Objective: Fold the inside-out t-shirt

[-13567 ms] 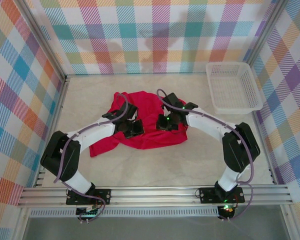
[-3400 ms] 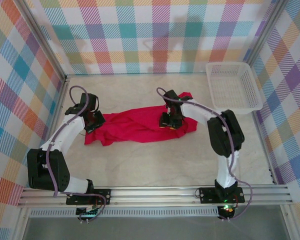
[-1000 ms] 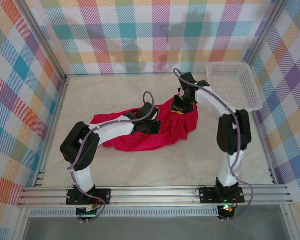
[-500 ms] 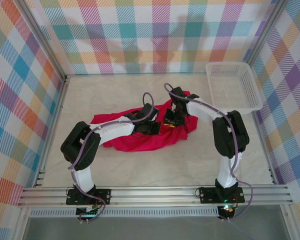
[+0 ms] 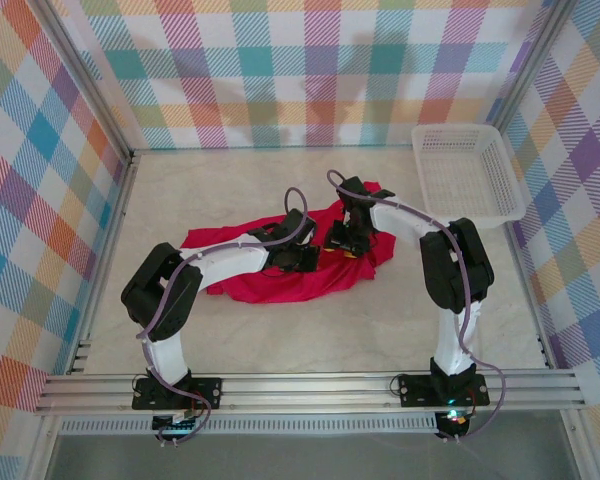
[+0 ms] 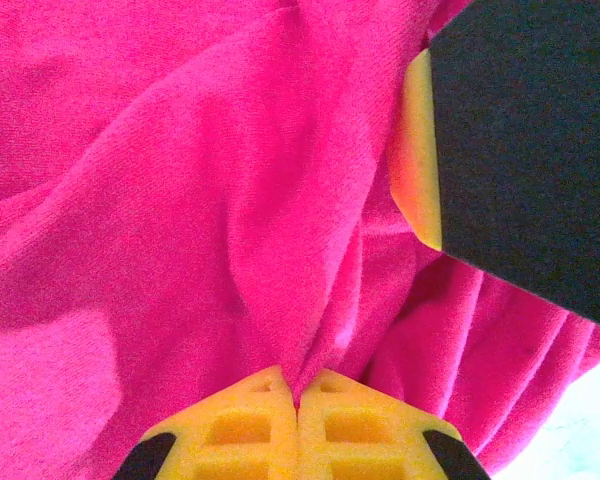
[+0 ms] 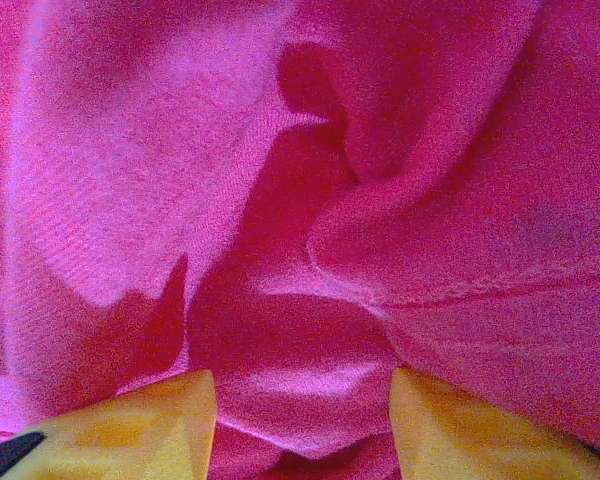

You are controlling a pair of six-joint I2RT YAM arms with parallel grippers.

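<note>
- Two arms reach in over the table [image 5: 280, 340], and their wrists meet above the inside-out t-shirt [image 5: 250, 285], which lies near the middle of the table top.
- The inside-out t-shirt is a crumpled red heap, long from left to right. Its right end goes farther towards the back, under the right arm.
- The left gripper [image 6: 298, 398] is clenched. In the left wrist view its two yellow fingers [image 6: 240, 430] touch each other, and a thin ridge of the red cloth is pinched between their tips and rises from them.
- The right gripper [image 7: 302, 410] is released. In the right wrist view its yellow fingers [image 7: 130, 425] stand apart, and a soft fold of the cloth lies in the gap between them. We do not see them press it.
- In the top view the two grippers are just beside each other on the right half of the t-shirt, the left one on the left side.
- In the left wrist view the dark body of the right gripper, with one yellow pad, stands at the upper right, against the cloth.
- One white basket [image 5: 477, 216] stands in the far right corner of the table, well apart from the t-shirt.
- Checked walls [image 5: 310, 70] in many colours stand around the table on three sides.
</note>
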